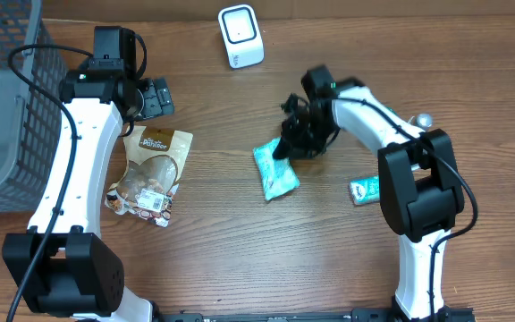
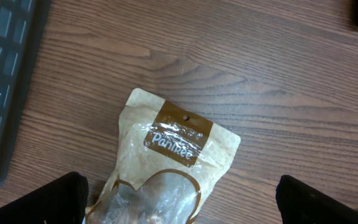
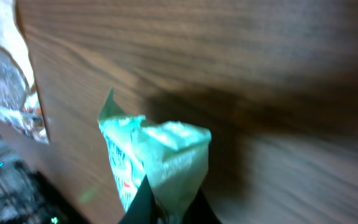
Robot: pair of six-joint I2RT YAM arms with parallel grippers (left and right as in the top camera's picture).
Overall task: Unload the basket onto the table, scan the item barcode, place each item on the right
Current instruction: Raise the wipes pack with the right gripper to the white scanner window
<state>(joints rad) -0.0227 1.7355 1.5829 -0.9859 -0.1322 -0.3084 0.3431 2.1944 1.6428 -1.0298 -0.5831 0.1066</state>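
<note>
1. The teal packet is near the middle of the worktop, in front of the white scanner and well apart from it.
2. The right hand is clamped tight on the packet's upper corner. In the wrist view the crumpled film is pinched between two dark fingertips.
3. I cannot tell whether the packet's far end rests on the wood or hangs just above it; a dark shadow lies right beside it.
4. The scanner stands toward the back of the worktop, a rounded white block with a dark-edged square on its face.
5. Off to the left lies a brown pouch with a clear window, flat on the wood, its top end toward the back.
6. The left hand hovers just past the pouch's top edge, spread wide and holding nothing — its fingers frame the pouch in the wrist view.
7. A grey basket stands at the far left edge.
8. A small packet, also teal, lies on the right, just beside the right arm.
</note>
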